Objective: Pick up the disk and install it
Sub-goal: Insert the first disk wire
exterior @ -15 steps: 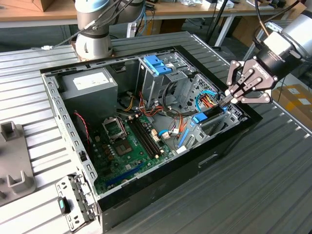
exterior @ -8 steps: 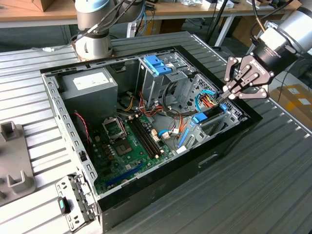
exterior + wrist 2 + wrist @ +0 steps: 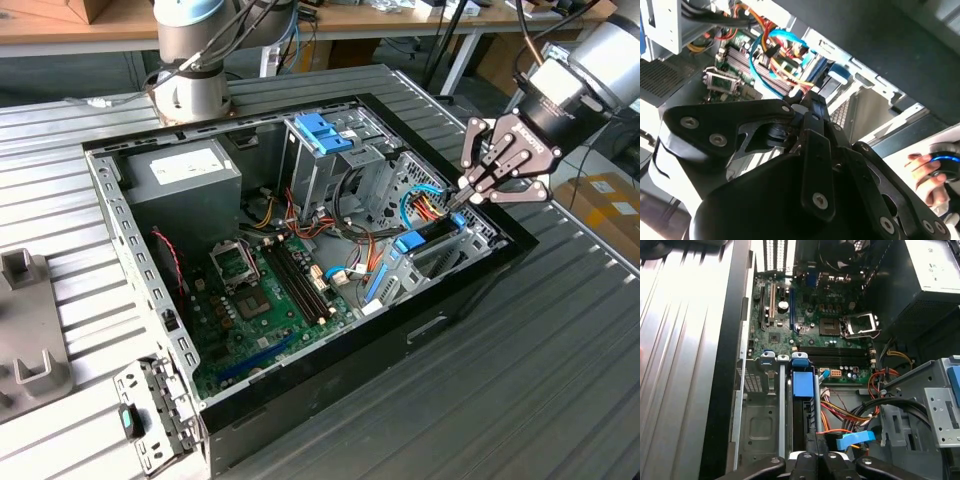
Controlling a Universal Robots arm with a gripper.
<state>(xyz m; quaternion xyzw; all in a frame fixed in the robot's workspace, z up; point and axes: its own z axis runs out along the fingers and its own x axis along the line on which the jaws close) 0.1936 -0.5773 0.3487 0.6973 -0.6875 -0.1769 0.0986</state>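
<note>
Closest to the lens in both wrist views, the gripper [image 3: 814,456], pinched narrow with fingertips all but together and nothing visibly clamped between them. Hangs at the end of the disk [image 3: 804,388], apparently touching it. Looks more like a push than a grasp, to judge from so tight a pinch.

Just beyond, finds the disk standing on edge in the drive bay [image 3: 757,425], blue rail uppermost, well down between the grey metal guides. Seems placed that way to let the rails ride the guides into the slot. Cannot tell whether fully seated. Leaves the label and the flat grey faces out of sight, turned into the bay walls.

Beside the bay, a tangle of orange, red and blue cables [image 3: 845,420], close enough to foul the connector end; impossible to say whether any plug meets the drive.

Further in, the motherboard [image 3: 810,325], with an open processor socket and empty memory slots.

From the exterior view, shows the computer case [image 3: 110,200] lying open on the ribbed table [image 3: 560,330], with the gripper at the side of the case toward the exterior view's right. At the far end, the power-supply box [image 3: 185,175] and the blue bracket [image 3: 322,133] atop the tall cage.

At the edge of the second wrist view, a person's hand [image 3: 925,172] on a device with a blue light, cut off by the frame.
</note>
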